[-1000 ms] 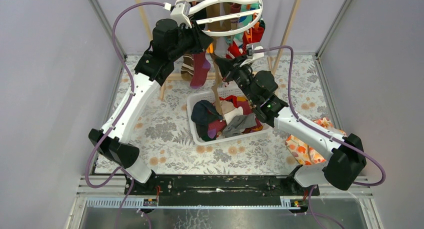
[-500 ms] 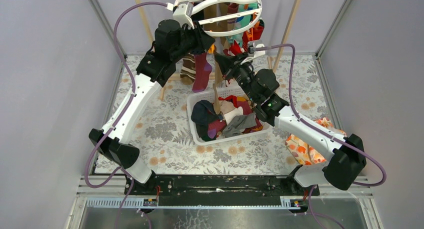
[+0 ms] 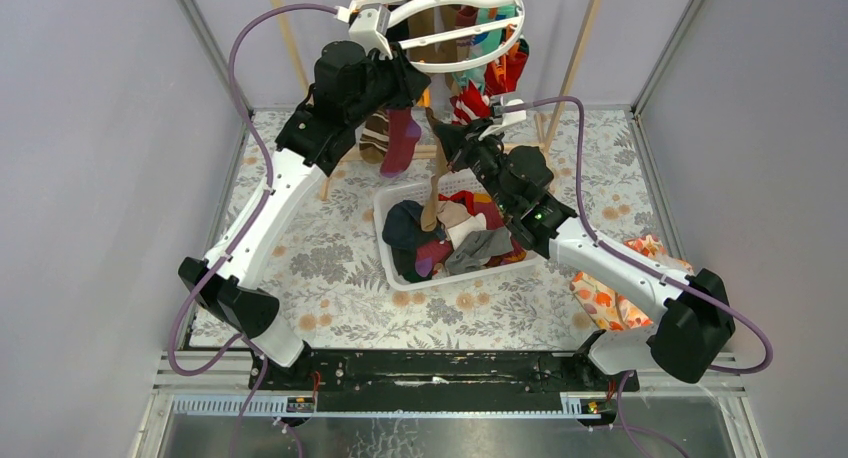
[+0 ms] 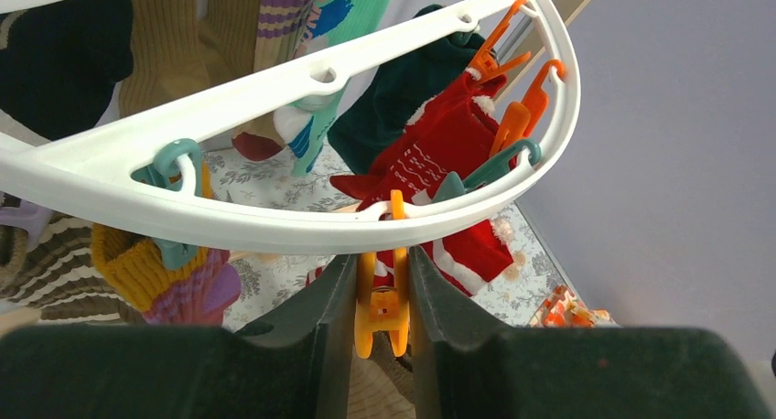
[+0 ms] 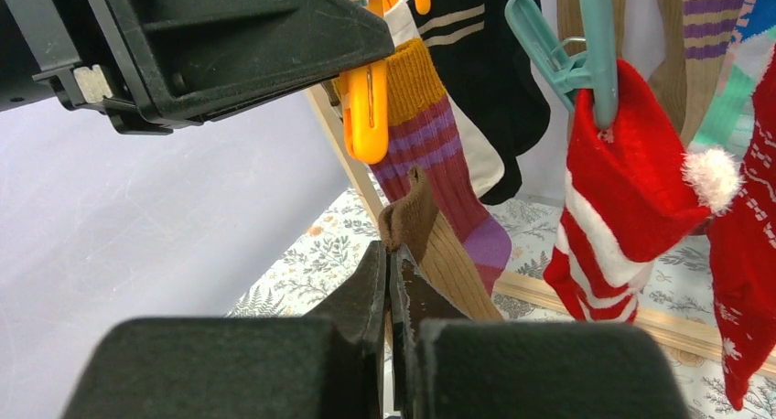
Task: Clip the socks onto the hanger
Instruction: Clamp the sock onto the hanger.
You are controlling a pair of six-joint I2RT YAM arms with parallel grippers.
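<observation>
A: Orange plastic clothespin clip (image 4: pixel 380 309), who has it?

B: The left gripper (image 4: pixel 382 273) pinches it, one finger on each side, right under the rim of the large round white plastic ring hanger (image 4: pixel 274 229).

A: And the right gripper (image 5: pixel 392 268)?

B: Pressed together on a ribbed tan sock (image 5: pixel 416 209). The cuff stands up just below that clip, not touching it.

A: Any others?

B: A red-and-white striped sock (image 5: pixel 599 218) hangs from a teal clip (image 5: pixel 590 44) on the hanger. A heap of mixed socks (image 3: pixel 455 240) lies in the white slotted plastic basket (image 3: pixel 384 200) on the floral-patterned desk (image 3: pixel 300 268).
</observation>
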